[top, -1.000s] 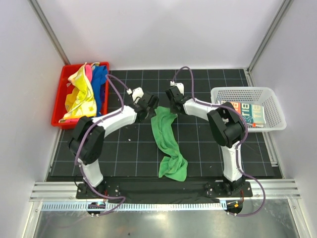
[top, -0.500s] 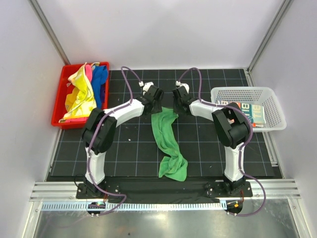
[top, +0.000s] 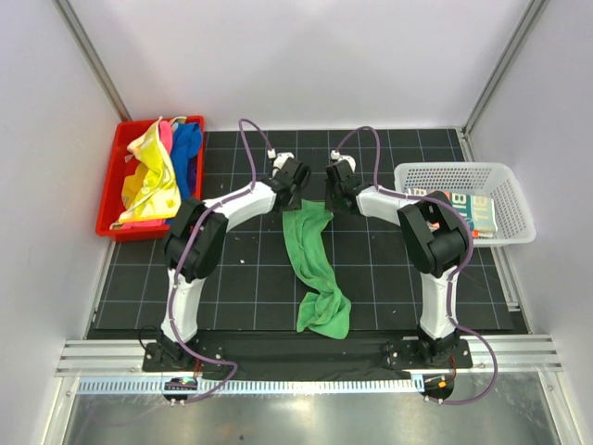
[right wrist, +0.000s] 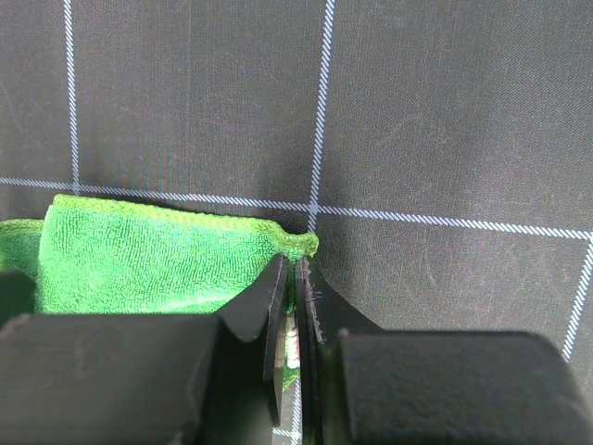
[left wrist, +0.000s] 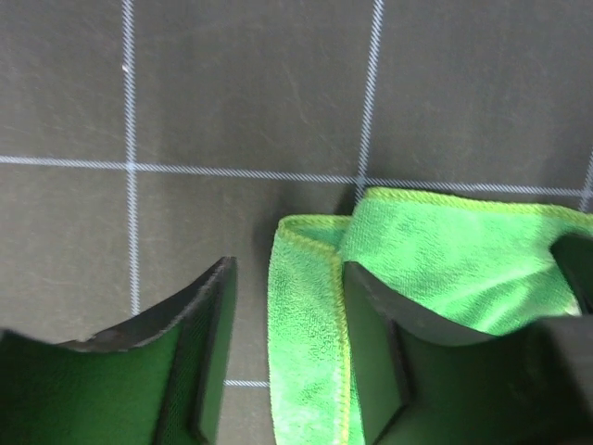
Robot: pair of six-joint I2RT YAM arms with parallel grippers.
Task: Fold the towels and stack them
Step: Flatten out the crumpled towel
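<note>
A green towel (top: pixel 312 264) lies crumpled in a long strip down the middle of the black mat. My right gripper (right wrist: pixel 295 269) is shut on the towel's far right corner (right wrist: pixel 301 245); it shows at the towel's top edge in the top view (top: pixel 337 197). My left gripper (left wrist: pixel 285 306) is open, its fingers (left wrist: pixel 375 315) straddling the far left edge of the green towel (left wrist: pixel 306 315); it shows in the top view (top: pixel 291 197). Yellow, pink and blue towels (top: pixel 157 171) lie heaped in the red bin. A flat printed item lies in the basket.
The red plastic bin (top: pixel 111 185) stands at the back left of the mat. The white mesh basket (top: pixel 505 176) stands at the back right. The gridded black mat (top: pixel 241 278) ends at a metal rail near the arm bases.
The left arm has reached farther back over the towel's far end. The left gripper moved right to the towel's far left corner. The towel itself has hardly shifted.
</note>
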